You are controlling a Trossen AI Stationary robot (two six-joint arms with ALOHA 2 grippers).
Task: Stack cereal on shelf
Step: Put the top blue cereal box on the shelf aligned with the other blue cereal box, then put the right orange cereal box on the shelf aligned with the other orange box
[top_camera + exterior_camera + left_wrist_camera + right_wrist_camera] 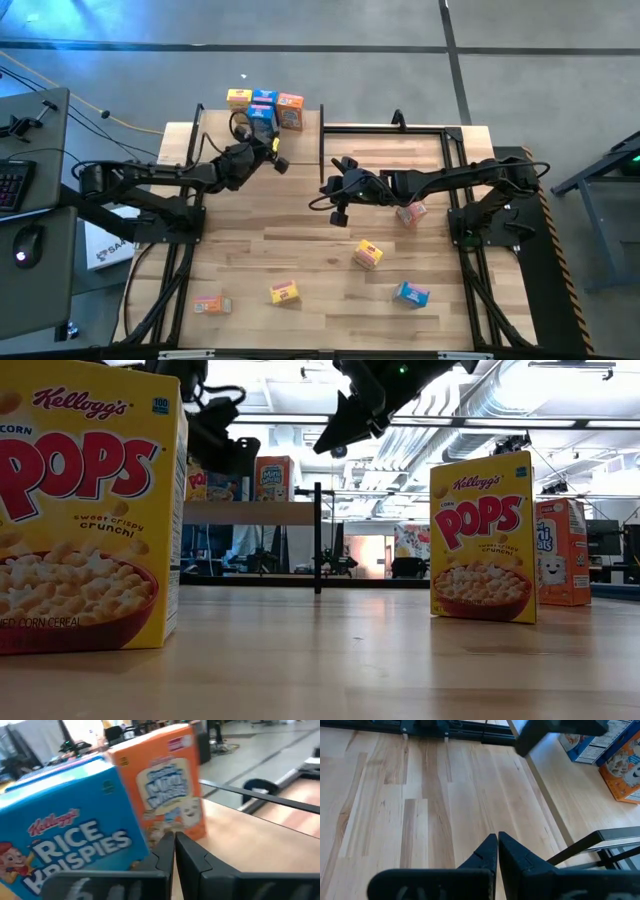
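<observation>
On the shelf (300,145), a light board on black posts at the table's far left, a yellow box (238,97), a blue Rice Krispies box (264,104) and an orange Mini-Wheats box (290,110) stand upright. My left gripper (277,158) is shut and empty. In its wrist view it (174,842) points at the gap between the blue box (70,835) and the orange box (165,785). My right gripper (327,186), shut and empty (497,840), hovers over bare table beside the shelf's edge (555,815). Several more boxes lie on the tabletop. My left gripper's shut fingertips (167,842) stand level at the lower front corner of the orange box (187,832), coming from the table's near side. Whether they touch it, I cannot tell.
Loose on the table are a pinkish box (412,212) under my right arm, a yellow box (367,254), a blue box (411,294), a yellow box (284,293) and an orange box (212,304). A black frame (400,128) borders the far right. Bare planks lie mid-table.
</observation>
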